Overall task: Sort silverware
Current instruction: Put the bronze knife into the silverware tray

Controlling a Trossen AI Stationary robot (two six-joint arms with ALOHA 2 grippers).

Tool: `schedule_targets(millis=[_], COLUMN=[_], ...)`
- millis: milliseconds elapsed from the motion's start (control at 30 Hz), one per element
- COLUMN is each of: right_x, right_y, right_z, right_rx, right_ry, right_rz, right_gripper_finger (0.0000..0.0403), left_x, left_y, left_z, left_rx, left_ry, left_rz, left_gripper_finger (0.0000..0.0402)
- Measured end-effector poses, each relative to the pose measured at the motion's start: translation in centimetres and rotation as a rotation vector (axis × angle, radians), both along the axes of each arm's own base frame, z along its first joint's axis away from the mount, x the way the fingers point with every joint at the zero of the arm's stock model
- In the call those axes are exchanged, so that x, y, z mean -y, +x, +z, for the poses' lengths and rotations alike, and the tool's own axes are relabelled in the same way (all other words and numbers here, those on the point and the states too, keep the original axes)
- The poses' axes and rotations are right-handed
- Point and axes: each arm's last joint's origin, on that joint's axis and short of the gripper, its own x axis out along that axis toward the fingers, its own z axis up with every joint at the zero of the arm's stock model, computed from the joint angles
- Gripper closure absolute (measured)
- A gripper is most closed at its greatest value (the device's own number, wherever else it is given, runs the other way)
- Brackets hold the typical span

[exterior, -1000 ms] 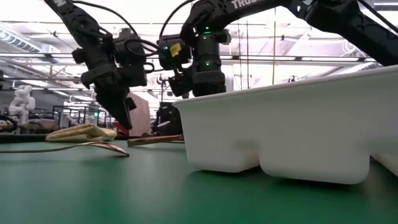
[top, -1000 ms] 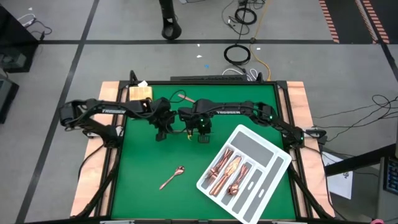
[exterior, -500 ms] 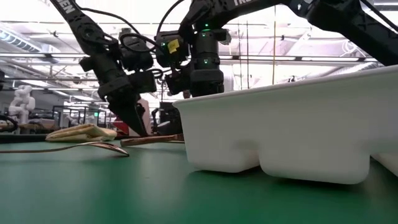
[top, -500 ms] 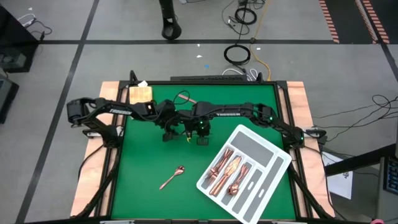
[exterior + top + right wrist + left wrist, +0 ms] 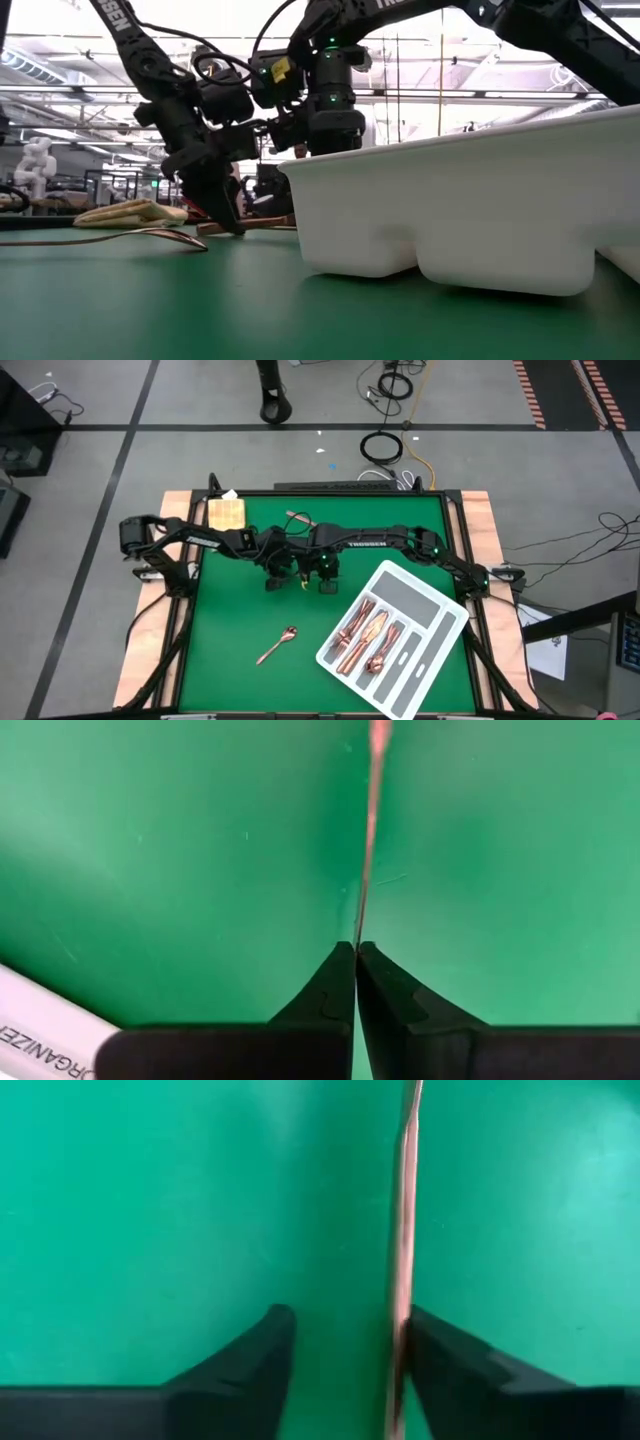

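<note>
Left claw [image 5: 272, 573] spread wide, straddling a copper utensil [image 5: 403, 1280] over the green surface [image 5: 230, 620] near eleven o'clock. Right claw [image 5: 326, 582], clenched, pinches it. Tray [image 5: 440, 622] at four o'clock.

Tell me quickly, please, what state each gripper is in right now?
Left gripper: open, fingers straddling a copper utensil over the mat.
Right gripper: shut, pinching a thin copper utensil handle.

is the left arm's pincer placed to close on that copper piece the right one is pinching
Probably yes. The left pincer stands open low over the mat, the thin copper piece running between its fingers, close against one. The right pincer is shut on that piece's other end, clear of the left.
</note>
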Motion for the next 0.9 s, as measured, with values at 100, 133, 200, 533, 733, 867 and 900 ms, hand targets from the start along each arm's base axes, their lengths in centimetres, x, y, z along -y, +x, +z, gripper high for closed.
schedule_targets(millis=[100, 133, 200, 533, 733, 867, 900], right_x=[-0.3, -0.3, -0.4, -0.6, -0.8, -0.7, -0.7], right_y=[-0.1, -0.1, -0.1, -0.3, -0.7, -1.3, -1.7], right_z=[0.0, 0.0, 0.0, 0.4, 5.2, 8.5, 9.5], right_rx=[-0.008, -0.008, -0.007, -0.031, 0.01, 0.062, 0.084], right_ry=[0.0, 0.0, -0.002, -0.017, -0.014, -0.029, -0.029], right_rz=[0.027, 0.035, 0.056, 0.041, 0.022, -0.018, -0.037], right_gripper_finger=[0.0403, 0.0403, 0.0403, 0.0403, 0.0382, 0.0351, 0.0343], left_x=[0.0, 0.0, 0.1, 0.8, 0.9, 1.0, 1.1], left_y=[0.0, 0.0, 0.1, 0.1, -0.3, -0.5, -0.6], left_z=[-0.2, -0.3, -0.5, -0.8, 0.4, 0.6, 0.7], left_rx=[-0.012, -0.015, -0.021, -0.032, -0.013, -0.033, -0.041], left_ry=[0.026, 0.028, 0.017, -0.001, -0.004, -0.013, -0.023], left_rz=[-0.01, -0.009, -0.024, -0.077, -0.065, -0.055, -0.044], left_gripper_finger=[0.0284, 0.031, 0.0357, 0.0384, 0.0384, 0.0384, 0.0384])
